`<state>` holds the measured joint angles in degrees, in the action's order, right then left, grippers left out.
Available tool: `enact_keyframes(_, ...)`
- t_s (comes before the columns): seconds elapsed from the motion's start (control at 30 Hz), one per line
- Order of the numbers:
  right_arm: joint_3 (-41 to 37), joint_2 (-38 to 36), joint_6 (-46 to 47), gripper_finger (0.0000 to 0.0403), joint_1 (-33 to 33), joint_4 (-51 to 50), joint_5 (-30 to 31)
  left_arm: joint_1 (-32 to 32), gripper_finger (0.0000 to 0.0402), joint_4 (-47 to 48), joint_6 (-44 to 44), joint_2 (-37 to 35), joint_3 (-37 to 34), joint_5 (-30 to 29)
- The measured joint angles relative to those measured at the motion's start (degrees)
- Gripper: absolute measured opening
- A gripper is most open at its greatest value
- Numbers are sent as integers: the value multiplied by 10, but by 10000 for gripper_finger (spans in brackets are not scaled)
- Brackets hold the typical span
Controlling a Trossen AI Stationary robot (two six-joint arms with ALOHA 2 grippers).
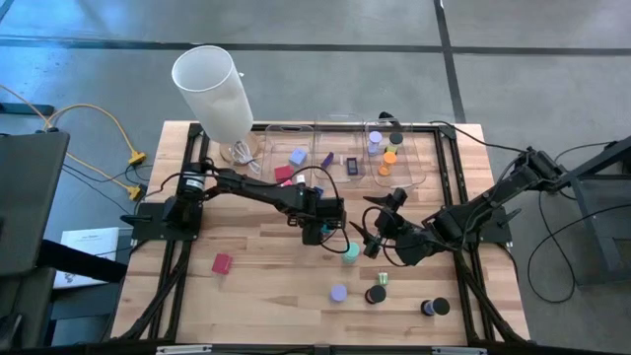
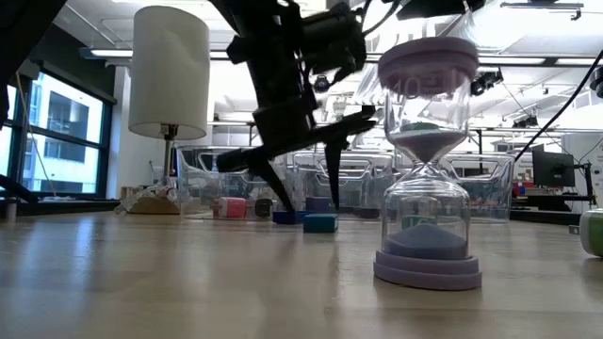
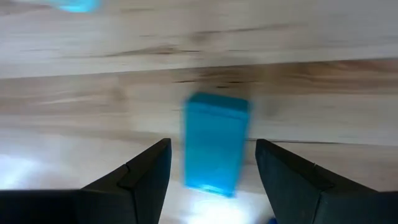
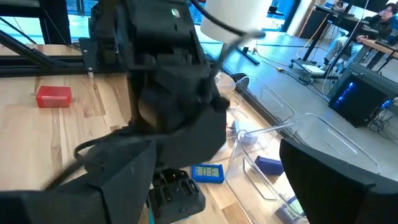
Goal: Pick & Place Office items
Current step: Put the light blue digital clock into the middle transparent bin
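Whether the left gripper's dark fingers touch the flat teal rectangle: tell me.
Apart. The left wrist view shows bare wood on both sides between the left gripper fingers and the flat teal rectangle, lying on the wooden table.

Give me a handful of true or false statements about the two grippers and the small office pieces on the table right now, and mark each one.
1. The left gripper is open, with a blue rectangle between its fingers. True.
2. A red block lies alone on the wood near the left arm's base. True.
3. The white cylinder lies flat in the middle of the table. False: it stands at the back left corner.
4. The clear bins hold nothing. False: several small pieces are inside.
5. The right gripper is over the bins. False: it is mid-table, in front of them.
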<state>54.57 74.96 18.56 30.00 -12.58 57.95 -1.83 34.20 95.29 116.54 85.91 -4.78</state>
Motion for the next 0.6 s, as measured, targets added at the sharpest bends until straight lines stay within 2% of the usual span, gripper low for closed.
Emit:
enact_keyframes(0.33,0,0,-19,332,-1,18,0,2,226,42,4,51,43,-17)
enact_keyframes(0.6,0,0,-20,332,-1,17,0,10,226,114,-68,68,53,-24)
